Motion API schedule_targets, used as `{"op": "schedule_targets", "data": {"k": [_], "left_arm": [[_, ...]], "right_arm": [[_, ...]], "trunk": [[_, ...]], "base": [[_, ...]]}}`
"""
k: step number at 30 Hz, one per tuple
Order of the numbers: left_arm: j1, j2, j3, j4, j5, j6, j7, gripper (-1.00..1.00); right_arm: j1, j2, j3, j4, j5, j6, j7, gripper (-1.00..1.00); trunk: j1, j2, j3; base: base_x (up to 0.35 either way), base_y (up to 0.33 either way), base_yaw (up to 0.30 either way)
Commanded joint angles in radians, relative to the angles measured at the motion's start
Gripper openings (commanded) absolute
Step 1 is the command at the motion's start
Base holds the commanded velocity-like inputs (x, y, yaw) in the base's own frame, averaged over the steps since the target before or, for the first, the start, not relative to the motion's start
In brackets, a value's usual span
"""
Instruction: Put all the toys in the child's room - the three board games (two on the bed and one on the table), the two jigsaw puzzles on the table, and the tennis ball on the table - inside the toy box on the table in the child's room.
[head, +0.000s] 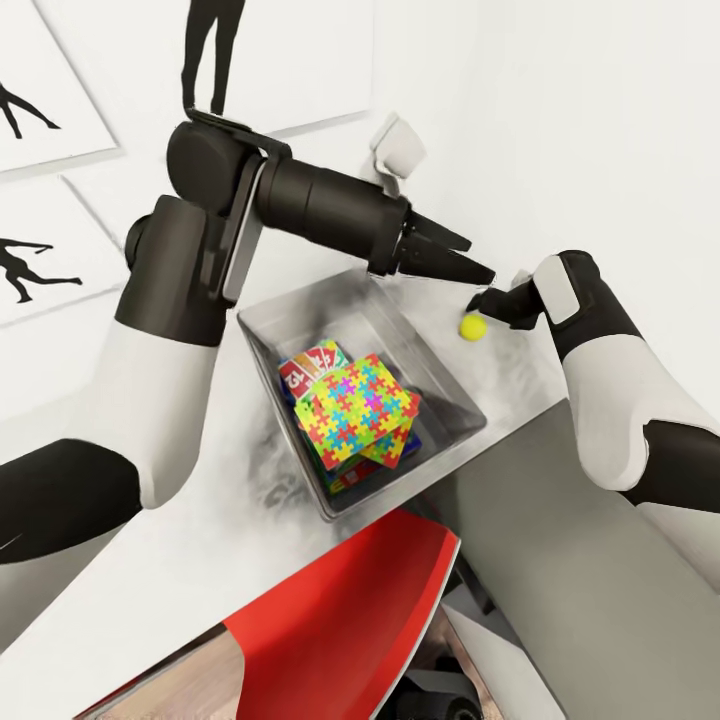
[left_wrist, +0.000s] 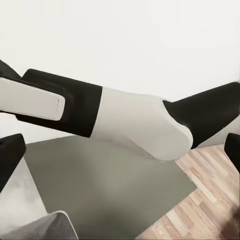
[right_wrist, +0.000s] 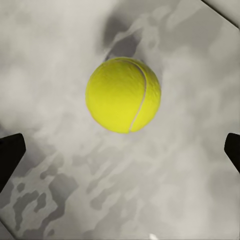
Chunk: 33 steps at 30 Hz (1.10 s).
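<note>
Head view steeply down over table (head: 250, 540); right wrist close above it.

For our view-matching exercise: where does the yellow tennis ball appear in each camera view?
Head view: small yellow tennis ball right of centre on the mottled grey table top, by the right gripper.
Left wrist view: not in it.
Right wrist view: upper centre.
Shared landmark: the table top.

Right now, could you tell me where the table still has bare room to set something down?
Bare table lies between the toy box and the red panel, and around the tennis ball under the open right gripper. The dark grey section is bare. The toy box is crowded: jigsaw puzzles stacked over board games.
</note>
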Motion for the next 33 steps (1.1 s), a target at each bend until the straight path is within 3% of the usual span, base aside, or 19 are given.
{"op": "schedule_targets", "data": {"k": [1,4,9,15,33], "left_arm": [[-0.011,-0.001,0.000,0.024,-0.004,0.010,-0.006,1.00],[-0.055,-0.004,0.000,0.132,-0.005,0.010,-0.006,1.00],[-0.083,-0.019,-0.003,0.216,-0.007,0.010,-0.002,1.00],[-0.123,-0.019,-0.004,0.323,-0.024,0.010,0.012,1.00],[-0.216,-0.019,-0.003,0.355,-0.026,0.010,0.009,1.00]], "right_arm": [[-0.001,0.000,-0.001,-0.001,-0.011,0.002,-0.009,1.00],[-0.001,0.000,-0.001,-0.001,-0.011,0.002,-0.009,1.00],[-0.001,-0.001,-0.001,-0.001,-0.011,0.002,-0.009,1.00],[-0.001,-0.001,-0.001,-0.001,-0.011,0.002,-0.009,1.00],[-0.001,-0.001,-0.002,0.001,-0.010,0.002,-0.009,1.00]], "trunk": [[0.000,-0.002,-0.003],[0.000,-0.002,-0.008],[0.000,-0.002,-0.016],[0.000,-0.002,-0.026],[0.000,-0.002,-0.055]], "base": [[0.000,0.000,0.000],[0.000,0.000,0.000],[0.000,0.000,0.000],[0.000,0.000,0.000],[0.000,0.000,0.000]]}}
